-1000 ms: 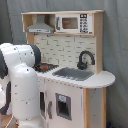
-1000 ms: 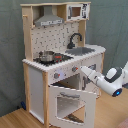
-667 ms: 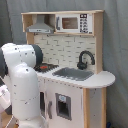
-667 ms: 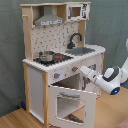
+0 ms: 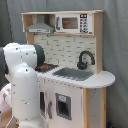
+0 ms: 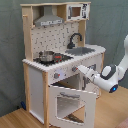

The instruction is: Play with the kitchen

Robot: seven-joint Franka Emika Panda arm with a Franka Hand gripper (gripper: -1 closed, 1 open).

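Grey-green curtain fills the background in both exterior views, and a wooden floor (image 6: 15,117) shows along the bottom of the second exterior view. We see the kitchen (image 5: 70,75) standing upright against that curtain, white and light wood, and it takes up most of both pictures.

Along its top shelf we find a grey hood (image 6: 49,19) at one end and a toy microwave (image 5: 74,23) at the other. Below them runs a tiled back wall. On the countertop (image 5: 102,79) we make out a grey sink (image 5: 74,73) with a black faucet (image 5: 85,59) curving over its far edge. Beside the sink lies the stovetop, and a small metal pot (image 6: 46,56) stands on it, near the counter's end under the hood.

In the second exterior view the oven door (image 6: 71,104) hangs open, tilted outward from the lower front, and its window shows the space behind. Knobs sit in a row on the front panel above it.

We see the white arm reaching in from the second exterior view's right. Its gripper (image 6: 81,69) is at the front edge of the counter, just above the open door, close to the knob panel. We cannot tell whether its fingers are spread or pressed together. In the first exterior view the arm's large white body (image 5: 22,82) covers the kitchen's end under the hood.
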